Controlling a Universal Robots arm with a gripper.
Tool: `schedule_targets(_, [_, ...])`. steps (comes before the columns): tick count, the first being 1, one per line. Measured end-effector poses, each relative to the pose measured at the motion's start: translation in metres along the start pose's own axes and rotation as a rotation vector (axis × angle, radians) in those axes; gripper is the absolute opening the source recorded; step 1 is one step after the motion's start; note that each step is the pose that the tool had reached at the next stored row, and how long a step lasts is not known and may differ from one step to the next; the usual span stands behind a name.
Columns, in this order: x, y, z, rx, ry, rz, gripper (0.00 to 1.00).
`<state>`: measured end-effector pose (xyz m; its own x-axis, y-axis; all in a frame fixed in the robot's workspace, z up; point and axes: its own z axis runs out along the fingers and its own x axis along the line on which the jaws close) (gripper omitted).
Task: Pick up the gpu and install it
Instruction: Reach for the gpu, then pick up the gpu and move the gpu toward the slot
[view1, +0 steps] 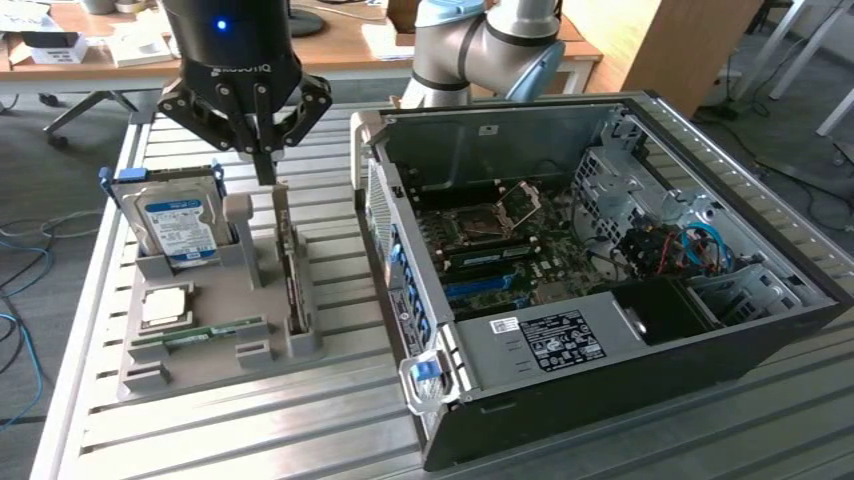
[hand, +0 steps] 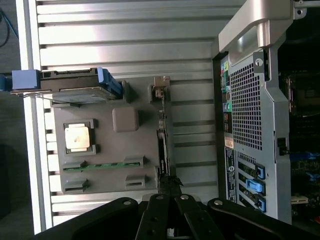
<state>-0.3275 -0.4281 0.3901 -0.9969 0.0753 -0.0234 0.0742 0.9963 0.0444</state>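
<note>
The arm (view1: 461, 45), far back, is silver-grey. It is made of fat round tubes, with light blue caps (view1: 534, 70) on its joints. The gripper (view1: 264, 160) is shiny black. Its top part is a thick round tube with a tiny blue light (view1: 220, 25) and pale grey letters (view1: 247, 70). Its fingers (hand: 155, 215) are flat black bars joined by round pins.
</note>
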Motion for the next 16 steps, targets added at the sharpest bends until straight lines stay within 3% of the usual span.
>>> schedule_targets(16, [0.0014,-0.0001,0.0,0.0,0.0,0.0,0.11])
